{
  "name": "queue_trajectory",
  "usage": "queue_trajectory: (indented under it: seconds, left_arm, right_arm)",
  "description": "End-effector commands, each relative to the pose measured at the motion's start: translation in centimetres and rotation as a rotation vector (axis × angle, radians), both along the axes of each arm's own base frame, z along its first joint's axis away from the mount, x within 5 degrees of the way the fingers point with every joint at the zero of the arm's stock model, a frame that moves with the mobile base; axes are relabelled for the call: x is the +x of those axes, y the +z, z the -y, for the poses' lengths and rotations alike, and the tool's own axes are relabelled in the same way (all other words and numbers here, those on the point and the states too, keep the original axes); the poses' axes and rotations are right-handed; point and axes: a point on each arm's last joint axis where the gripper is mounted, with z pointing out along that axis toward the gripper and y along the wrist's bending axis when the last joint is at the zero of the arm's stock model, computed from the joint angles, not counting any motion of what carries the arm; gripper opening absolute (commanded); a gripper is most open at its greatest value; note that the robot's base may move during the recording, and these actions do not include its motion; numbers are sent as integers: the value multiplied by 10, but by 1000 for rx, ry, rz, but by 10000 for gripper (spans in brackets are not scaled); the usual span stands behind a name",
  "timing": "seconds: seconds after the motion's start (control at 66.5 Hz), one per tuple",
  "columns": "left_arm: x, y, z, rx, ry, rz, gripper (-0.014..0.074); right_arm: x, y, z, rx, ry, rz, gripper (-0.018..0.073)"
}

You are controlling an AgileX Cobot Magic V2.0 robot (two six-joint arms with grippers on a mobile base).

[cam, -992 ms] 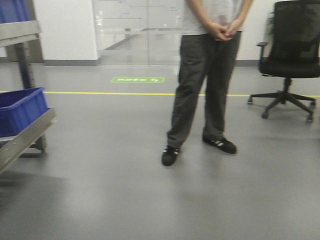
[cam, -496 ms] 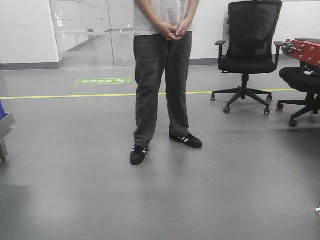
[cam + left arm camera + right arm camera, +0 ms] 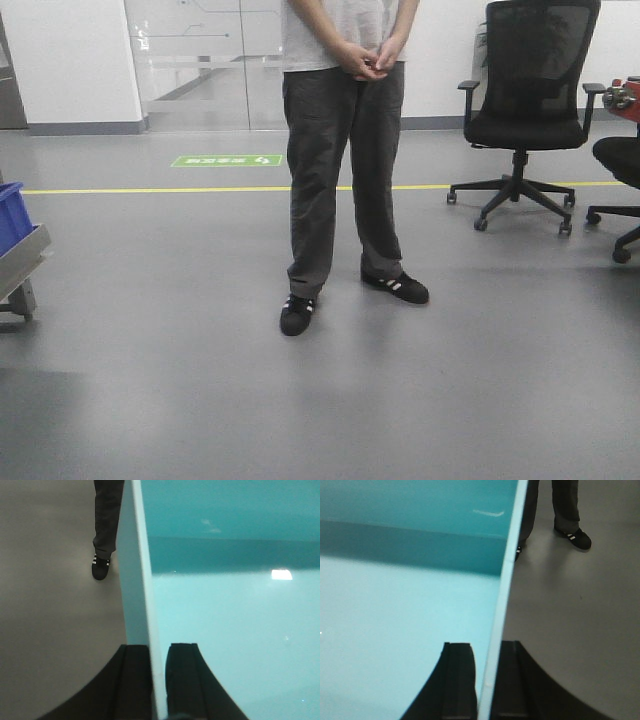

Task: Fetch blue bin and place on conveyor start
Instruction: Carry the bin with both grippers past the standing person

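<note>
The pale cyan blue bin (image 3: 230, 610) fills the left wrist view, with its left wall and thin rim running up the middle. My left gripper (image 3: 157, 652) is shut on that left rim, one finger outside and one inside. In the right wrist view the blue bin (image 3: 405, 610) shows its right wall, and my right gripper (image 3: 487, 652) is shut on that rim the same way. The bin hangs above the grey floor and looks empty. Neither the bin nor the grippers show in the front view. The conveyor start is out of view, apart from a red piece (image 3: 628, 97) at the right edge.
A person in dark trousers (image 3: 345, 170) stands straight ahead on the grey floor. A black office chair (image 3: 525, 110) stands at the right, with part of another (image 3: 618, 165) beside it. A dark blue ribbed bin (image 3: 12, 215) sits on a steel rack (image 3: 22, 262) at the left edge.
The front view swung right past the rack and dark blue bin, bringing the chairs into view, then swung slightly back left. The person stands in the same spot.
</note>
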Motion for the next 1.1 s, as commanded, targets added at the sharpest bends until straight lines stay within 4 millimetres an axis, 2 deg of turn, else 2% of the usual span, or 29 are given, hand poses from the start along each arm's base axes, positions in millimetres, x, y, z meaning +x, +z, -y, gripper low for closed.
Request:
queue_trajectory:
  seconds: [0.0, 1.083]
  left_arm:
    - [-3, 11, -1, -13, -4, 78, -111]
    - [-3, 11, -1, -13, -4, 78, -111]
  right_arm:
    - [-2, 8, 4, -24, -5, 54, -153]
    - [-2, 8, 4, -24, -5, 54, -153]
